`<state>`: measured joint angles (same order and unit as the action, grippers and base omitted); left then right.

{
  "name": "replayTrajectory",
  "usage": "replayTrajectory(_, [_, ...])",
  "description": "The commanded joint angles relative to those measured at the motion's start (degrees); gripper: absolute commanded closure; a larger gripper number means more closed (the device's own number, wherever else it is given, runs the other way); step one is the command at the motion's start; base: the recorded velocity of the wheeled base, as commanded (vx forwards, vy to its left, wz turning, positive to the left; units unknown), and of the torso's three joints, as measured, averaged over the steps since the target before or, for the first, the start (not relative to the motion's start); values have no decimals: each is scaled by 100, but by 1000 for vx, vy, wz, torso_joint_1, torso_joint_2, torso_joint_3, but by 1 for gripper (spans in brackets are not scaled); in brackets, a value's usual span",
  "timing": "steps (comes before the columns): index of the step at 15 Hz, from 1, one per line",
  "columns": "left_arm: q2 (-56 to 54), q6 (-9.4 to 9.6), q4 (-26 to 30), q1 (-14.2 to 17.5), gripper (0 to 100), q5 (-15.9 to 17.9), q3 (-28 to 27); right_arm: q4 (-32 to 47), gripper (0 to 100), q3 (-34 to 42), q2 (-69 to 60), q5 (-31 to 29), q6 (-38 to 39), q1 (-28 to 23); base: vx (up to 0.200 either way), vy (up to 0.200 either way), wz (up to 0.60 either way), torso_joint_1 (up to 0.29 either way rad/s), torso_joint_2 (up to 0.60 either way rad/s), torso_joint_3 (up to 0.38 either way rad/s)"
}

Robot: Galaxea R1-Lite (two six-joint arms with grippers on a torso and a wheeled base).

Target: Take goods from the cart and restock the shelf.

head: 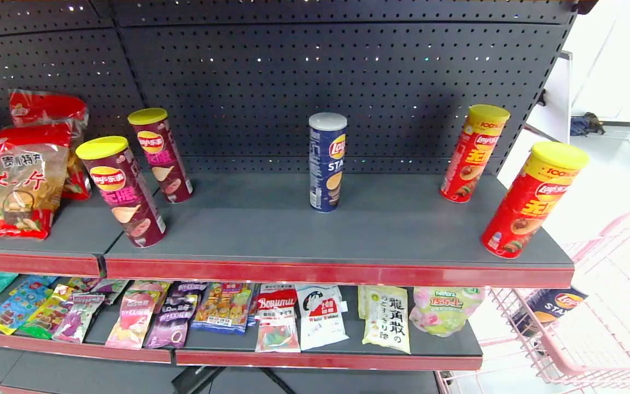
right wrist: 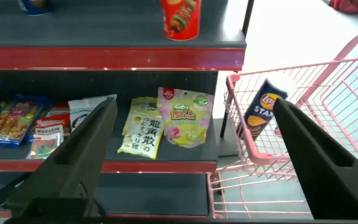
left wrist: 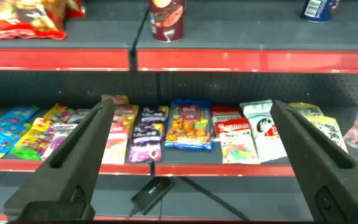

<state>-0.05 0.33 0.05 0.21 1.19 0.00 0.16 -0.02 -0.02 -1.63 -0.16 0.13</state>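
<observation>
Right now both pincers are spread wide and hold nothing. The left pincer (left wrist: pixel 192 106) hangs before the snack bags (left wrist: pixel 188 124) on the lower shelf (left wrist: pixel 185 168), touching none, and the right pincer (right wrist: pixel 194 102) faces that shelf's end and the pink cart (right wrist: pixel 291 67). A blue can (right wrist: pixel 263 112) lies tilted inside the cart, while a second blue can (head: pixel 327 161) stands upright on the upper shelf (head: pixel 391 230), between two maroon cans (head: pixel 123 191) and two red cans (head: pixel 531 200).
</observation>
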Motion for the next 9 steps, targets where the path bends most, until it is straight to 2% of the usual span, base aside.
replayTrajectory(1, [5,2,-5,6,0,4,0,2,0,2,2,-4,-2,4,0,-200,0,7,2,-2])
replayTrajectory(9, [5,2,-5,-3,0,4,0,2,0,2,2,14,-2,4,0,-200,0,5,2,2])
